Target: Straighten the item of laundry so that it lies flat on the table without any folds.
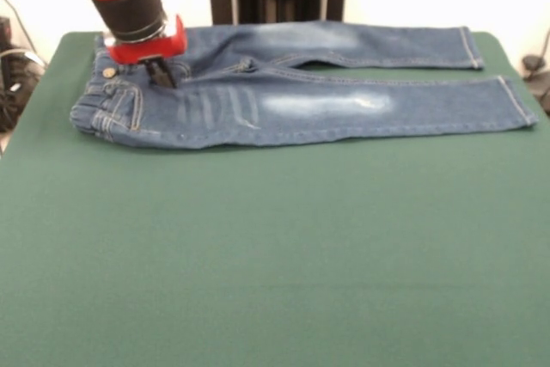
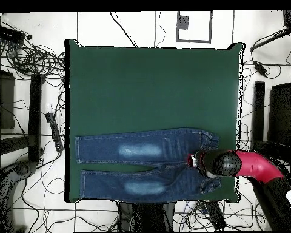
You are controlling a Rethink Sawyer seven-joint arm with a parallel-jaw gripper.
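Nearest the front camera lies a broad bare stretch of the dark green table (image 1: pixel 275 281), and beyond it the small blue jeans (image 1: pixel 301 96) are spread out lengthwise along the far part of the top. The gripper (image 1: pixel 161 72) comes down at the waist end, its dark fingers (image 1: pixel 163 74) pressed onto the denim just beside the brass button (image 1: pixel 108 71); the gathered waistband (image 1: pixel 103 109) sits on the left side of the fingers, bunched and a little rumpled. Away from the fingers both legs run out to the opposite end, each with a pale faded patch on the thigh, the nearer leg reaching close to the table edge. The fingers look drawn close together, but whether they pinch any cloth cannot be told. From overhead, the jeans (image 2: pixel 145 164) lie in the part of the table (image 2: pixel 154 85) close to the robot's base, the two legs roughly parallel with a narrow strip of green between them. The gripper (image 2: pixel 199 161) sits over the waist end, with the red arm (image 2: pixel 254 167) behind it; the fingers themselves are hidden beneath the wrist here.
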